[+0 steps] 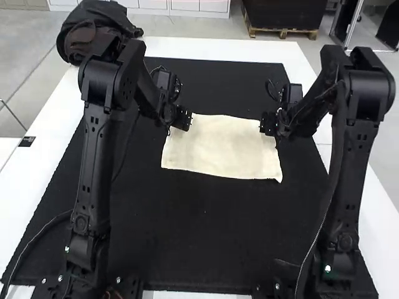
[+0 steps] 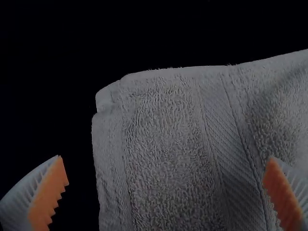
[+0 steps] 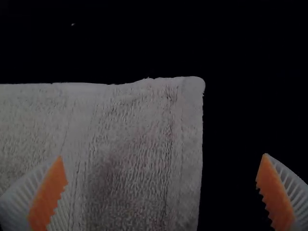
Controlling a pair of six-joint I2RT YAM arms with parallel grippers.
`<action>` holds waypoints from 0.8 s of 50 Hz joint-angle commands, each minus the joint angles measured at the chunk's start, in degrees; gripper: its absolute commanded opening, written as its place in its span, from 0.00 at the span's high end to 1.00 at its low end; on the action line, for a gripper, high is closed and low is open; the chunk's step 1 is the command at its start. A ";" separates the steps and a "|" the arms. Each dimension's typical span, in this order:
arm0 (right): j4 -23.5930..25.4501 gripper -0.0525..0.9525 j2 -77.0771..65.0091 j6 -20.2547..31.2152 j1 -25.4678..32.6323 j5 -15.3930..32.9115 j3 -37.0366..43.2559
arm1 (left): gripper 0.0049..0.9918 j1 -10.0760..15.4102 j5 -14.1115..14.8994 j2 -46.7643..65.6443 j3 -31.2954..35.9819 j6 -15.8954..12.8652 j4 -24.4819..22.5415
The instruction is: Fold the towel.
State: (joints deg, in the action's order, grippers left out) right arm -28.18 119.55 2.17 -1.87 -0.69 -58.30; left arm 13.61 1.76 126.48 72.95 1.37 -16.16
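The cream towel [image 1: 221, 146] lies flat as a rectangle across the middle of the black mat. At its far left corner is my left gripper [image 1: 186, 118], and at its far right corner my right gripper [image 1: 268, 123]. In the left wrist view, the left gripper [image 2: 166, 158] is open, its fingers wide apart above a towel corner [image 2: 163, 144] where a second layer's edge peeks out. The right wrist view has the right gripper [image 3: 162, 156] open too, with the other corner of the towel [image 3: 144, 139] between and below its fingers.
The black mat [image 1: 199, 230] extends around the towel on the white table [image 1: 50, 124]. A dark bag [image 1: 93, 28] rests at the far left table corner. Cables hang beside both arms.
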 commanded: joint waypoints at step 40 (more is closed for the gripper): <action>2.52 0.36 4.64 2.22 -0.24 -3.44 -4.27 | 0.23 -1.56 -0.27 5.10 3.43 0.13 1.66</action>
State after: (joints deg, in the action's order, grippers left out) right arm -25.82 123.09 3.40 -1.85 -1.52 -61.19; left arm 12.03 2.57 129.75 74.87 1.58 -14.68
